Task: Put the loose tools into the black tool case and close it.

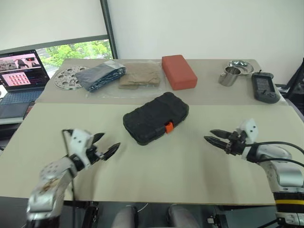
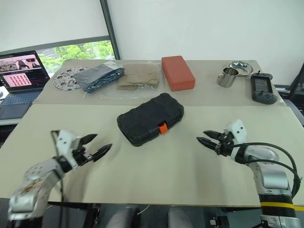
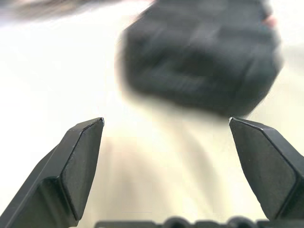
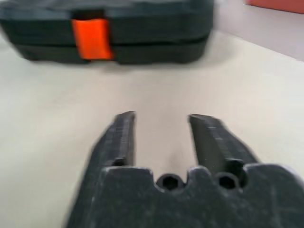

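Note:
The black tool case [image 1: 156,118] lies shut in the middle of the beige table, its orange latch [image 1: 168,127] facing me. The loose tools are out of view. My left gripper [image 1: 110,141] hovers to the case's left near the table's front, open wide, with nothing between its fingers [image 3: 80,161]. To the right of the case is my right gripper [image 1: 209,135], pointing toward it, open with a narrower gap and empty. The right wrist view shows the latch [image 4: 92,38] ahead of that gripper [image 4: 161,115]. Both grippers are clear of the case.
At the back stand a red-orange block [image 1: 179,71], a metal cup [image 1: 229,76], a metal bowl [image 1: 240,66] and a black handheld device [image 1: 265,88]. Bagged items [image 1: 102,75] and a perforated metal disc [image 1: 69,77] lie back left. A laptop [image 1: 21,76] sits far left.

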`<action>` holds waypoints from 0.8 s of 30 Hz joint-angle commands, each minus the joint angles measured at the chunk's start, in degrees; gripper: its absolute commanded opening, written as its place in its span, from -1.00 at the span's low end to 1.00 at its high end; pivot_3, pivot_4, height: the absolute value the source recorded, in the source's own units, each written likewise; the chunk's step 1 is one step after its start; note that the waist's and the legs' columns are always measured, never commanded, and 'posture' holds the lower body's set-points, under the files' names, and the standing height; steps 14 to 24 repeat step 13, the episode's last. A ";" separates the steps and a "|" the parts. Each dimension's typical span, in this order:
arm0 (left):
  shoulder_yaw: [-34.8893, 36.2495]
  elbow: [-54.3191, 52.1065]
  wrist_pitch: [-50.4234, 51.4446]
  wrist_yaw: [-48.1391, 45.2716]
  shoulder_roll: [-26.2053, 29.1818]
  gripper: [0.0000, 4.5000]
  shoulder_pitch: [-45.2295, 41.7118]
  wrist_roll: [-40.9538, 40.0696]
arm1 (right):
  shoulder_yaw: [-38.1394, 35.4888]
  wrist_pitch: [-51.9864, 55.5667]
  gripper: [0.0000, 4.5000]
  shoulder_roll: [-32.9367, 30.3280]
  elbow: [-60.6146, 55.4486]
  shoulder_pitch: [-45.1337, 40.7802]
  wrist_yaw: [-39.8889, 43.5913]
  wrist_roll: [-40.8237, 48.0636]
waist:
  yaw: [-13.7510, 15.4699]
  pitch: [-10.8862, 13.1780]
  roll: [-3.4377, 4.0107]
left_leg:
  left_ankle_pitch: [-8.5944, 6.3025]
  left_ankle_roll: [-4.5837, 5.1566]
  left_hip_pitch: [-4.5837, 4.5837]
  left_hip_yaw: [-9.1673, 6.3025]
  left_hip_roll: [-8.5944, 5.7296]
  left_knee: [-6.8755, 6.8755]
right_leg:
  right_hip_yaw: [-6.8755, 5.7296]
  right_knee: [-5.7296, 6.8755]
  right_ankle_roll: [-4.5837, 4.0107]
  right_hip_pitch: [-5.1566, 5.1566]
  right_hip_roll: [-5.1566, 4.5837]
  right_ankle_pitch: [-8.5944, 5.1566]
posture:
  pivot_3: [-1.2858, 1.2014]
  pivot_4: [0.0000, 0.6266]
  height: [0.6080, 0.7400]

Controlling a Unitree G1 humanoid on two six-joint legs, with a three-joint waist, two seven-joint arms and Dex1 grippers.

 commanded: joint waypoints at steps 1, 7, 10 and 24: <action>4.37 -7.17 1.25 1.41 0.82 1.00 5.05 -3.34 | -2.97 -6.39 0.60 -1.06 4.62 -0.63 3.81 1.51 | 0.52 0.07 -0.07 | 0.00 0.00 0.01 0.08 -0.03 0.00 | 0.01 -0.04 0.00 0.01 -0.12 0.00 | 0.03 -0.52 1.00; 4.91 -9.63 1.58 4.83 0.80 1.00 10.34 -2.29 | -3.92 -10.37 0.98 -1.23 8.99 -0.76 6.11 1.62 | 0.93 0.16 -0.15 | 0.00 -0.01 -0.02 0.27 -0.05 0.03 | -0.02 -0.12 0.01 0.08 -0.26 0.00 | 0.03 -0.52 1.00; 4.51 -8.91 0.71 5.21 1.20 1.00 11.26 -1.72 | -4.27 -10.57 0.98 -0.67 8.82 0.26 6.02 1.89 | 0.82 0.18 -0.17 | 0.00 -0.01 -0.02 0.27 -0.04 0.00 | -0.01 -0.11 0.00 0.06 -0.21 0.00 | 0.03 -0.52 1.00; 3.65 -7.67 0.14 5.44 1.46 1.00 11.13 -0.99 | -4.54 -10.27 0.98 0.10 7.15 2.36 5.69 2.69 | 0.79 0.18 -0.19 | 0.00 -0.01 -0.01 0.26 -0.03 0.00 | -0.02 -0.11 -0.01 0.07 -0.18 0.00 | 0.03 -0.52 1.00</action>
